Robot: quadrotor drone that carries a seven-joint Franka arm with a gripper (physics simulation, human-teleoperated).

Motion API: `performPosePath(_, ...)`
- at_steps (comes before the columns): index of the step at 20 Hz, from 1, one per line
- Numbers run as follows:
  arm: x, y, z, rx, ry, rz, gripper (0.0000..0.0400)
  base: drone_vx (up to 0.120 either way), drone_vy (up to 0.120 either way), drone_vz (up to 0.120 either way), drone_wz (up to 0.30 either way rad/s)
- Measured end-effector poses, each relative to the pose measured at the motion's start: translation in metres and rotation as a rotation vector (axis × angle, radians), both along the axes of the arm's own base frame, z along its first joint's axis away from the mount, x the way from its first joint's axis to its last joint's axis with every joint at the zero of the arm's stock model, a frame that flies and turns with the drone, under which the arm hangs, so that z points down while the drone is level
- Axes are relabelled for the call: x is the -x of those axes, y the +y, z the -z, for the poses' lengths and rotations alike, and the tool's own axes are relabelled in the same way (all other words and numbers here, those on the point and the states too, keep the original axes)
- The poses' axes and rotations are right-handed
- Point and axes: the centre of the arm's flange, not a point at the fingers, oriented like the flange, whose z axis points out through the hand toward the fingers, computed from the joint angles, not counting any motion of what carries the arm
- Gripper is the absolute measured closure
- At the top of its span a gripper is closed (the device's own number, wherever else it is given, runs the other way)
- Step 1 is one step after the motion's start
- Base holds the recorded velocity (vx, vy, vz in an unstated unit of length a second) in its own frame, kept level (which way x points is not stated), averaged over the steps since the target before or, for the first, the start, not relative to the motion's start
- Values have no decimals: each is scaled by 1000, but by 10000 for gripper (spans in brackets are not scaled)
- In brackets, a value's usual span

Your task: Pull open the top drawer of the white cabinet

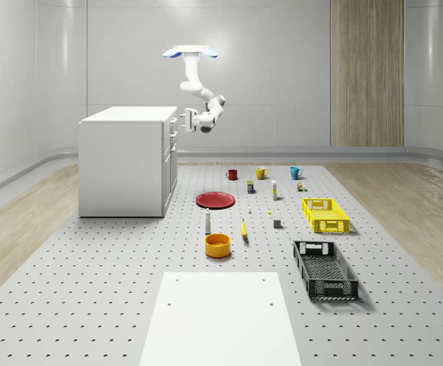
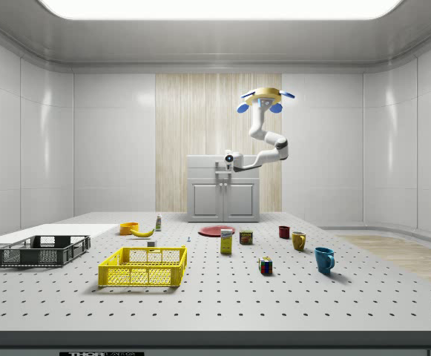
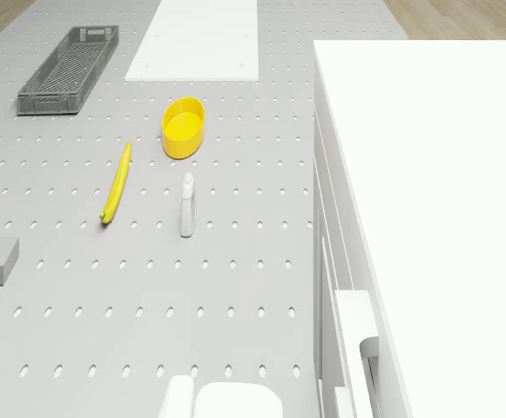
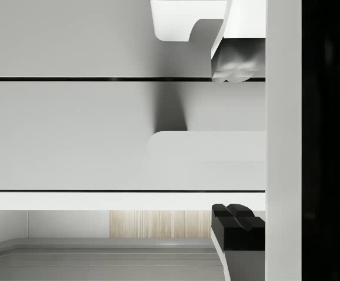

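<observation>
The drone (image 1: 190, 52) hovers in the air, up high beside the front of the white cabinet (image 1: 126, 160). Its arm bends down and reaches to the cabinet.

The hand (image 1: 184, 118) is right up at the top drawer (image 1: 173, 122), near the top edge of the cabinet. In the side view the hand (image 2: 222, 165) sits in front of the same drawer (image 2: 211, 165).

In the wrist view, the hand (image 4: 234, 146) is open wide. One finger lines up with each side of the drawer's white handle (image 4: 205, 146). The handle is still ahead of the space between them. The fingers (image 4: 237, 228) are not squeezing it.

The top drawer looks shut. Its front is flat with the drawer front next to it.

Far below the hand, on the grey floor with dots, lie other things. A red plate (image 1: 216, 200) is nearest to the cabinet. Past it are a small bottle (image 1: 207, 221), a banana (image 1: 244, 230) and a yellow bowl (image 1: 217, 245). Further from the hand are a yellow crate (image 1: 325, 215) and a black crate (image 1: 325, 268). Three cups, red (image 1: 232, 174), yellow (image 1: 260, 173) and blue (image 1: 295, 172), stand in a row on the floor, well away from the hand.
</observation>
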Motion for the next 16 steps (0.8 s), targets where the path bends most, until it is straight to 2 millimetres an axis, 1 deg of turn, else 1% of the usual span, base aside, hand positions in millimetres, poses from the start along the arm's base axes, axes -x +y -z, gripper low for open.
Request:
performPosePath(7, -13, 5, 0, 0, 0, 0, 95, 0, 0, 0, 0)
performPosePath(16, -16, 27, 0, 0, 0, 0, 95, 0, 0, 0, 0)
